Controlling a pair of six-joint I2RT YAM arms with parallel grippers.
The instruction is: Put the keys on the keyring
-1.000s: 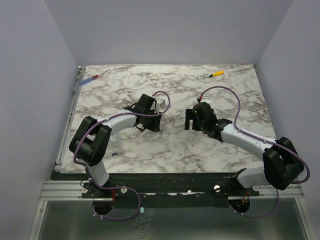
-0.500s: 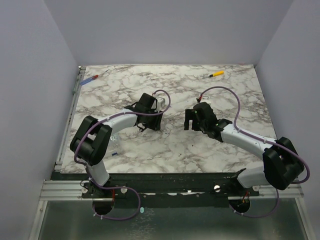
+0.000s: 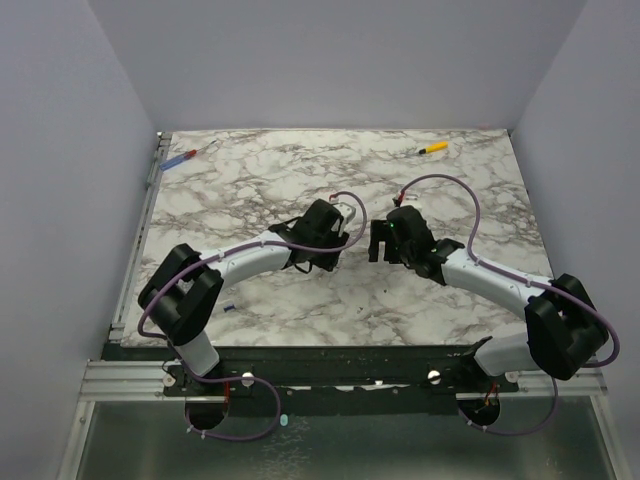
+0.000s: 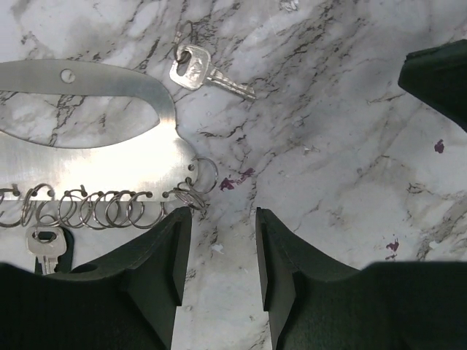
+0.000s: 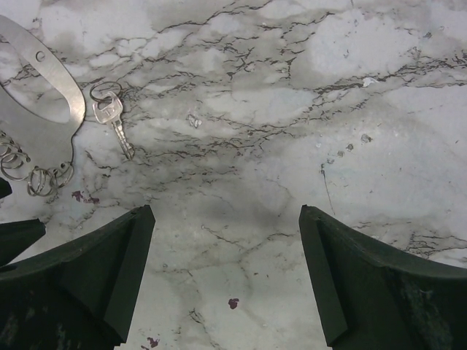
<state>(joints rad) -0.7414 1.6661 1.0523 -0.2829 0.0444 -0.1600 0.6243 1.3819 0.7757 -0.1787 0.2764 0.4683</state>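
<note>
Our left gripper [image 4: 219, 219] stands partly open over the marble [image 4: 328, 182], nothing between its fingers. Our right gripper [image 5: 226, 215] gapes wide, also empty. Just past the left fingertips a keyring [image 4: 204, 175] hangs at the corner of a steel plate [image 4: 109, 160], last in a row of rings along its edge. The near key [image 4: 45, 246] hangs from that row's left end. The far key [image 4: 197, 71] lies apart, beyond the plate.

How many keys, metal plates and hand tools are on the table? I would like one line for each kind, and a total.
Keys: 2, the second half hidden
Metal plate: 1
Hand tools: 2, yellow-handled tool, blue-and-red tool
Total: 5
</note>
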